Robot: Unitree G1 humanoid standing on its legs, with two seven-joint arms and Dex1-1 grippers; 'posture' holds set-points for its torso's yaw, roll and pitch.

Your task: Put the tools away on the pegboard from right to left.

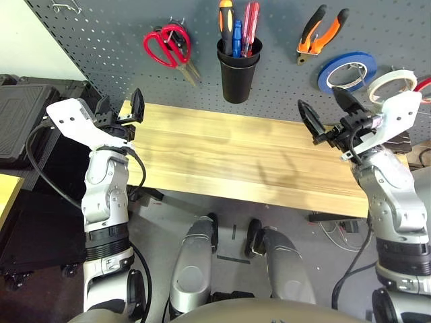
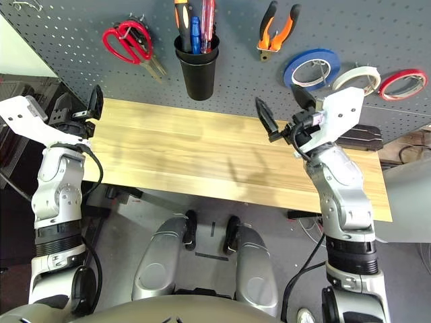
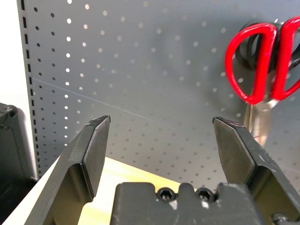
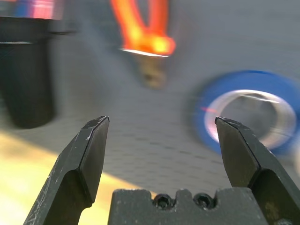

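Note:
The tools hang on the dark grey pegboard. Red-handled scissors are on a hook at the left. The orange-and-black screwdriver stands in the black cup. To the cup's right hang the orange-and-black pliers, and the white tape roll hangs further right. My left gripper is open and empty over the table's left end, below the scissors. Open and empty too, my right gripper hovers at the table's right end, facing the pliers.
A blue tape roll and a red one hang beside the white roll. The cup also holds blue and red screwdrivers. The wooden table lies bare between my arms. Black cases stand at the left, another at the right.

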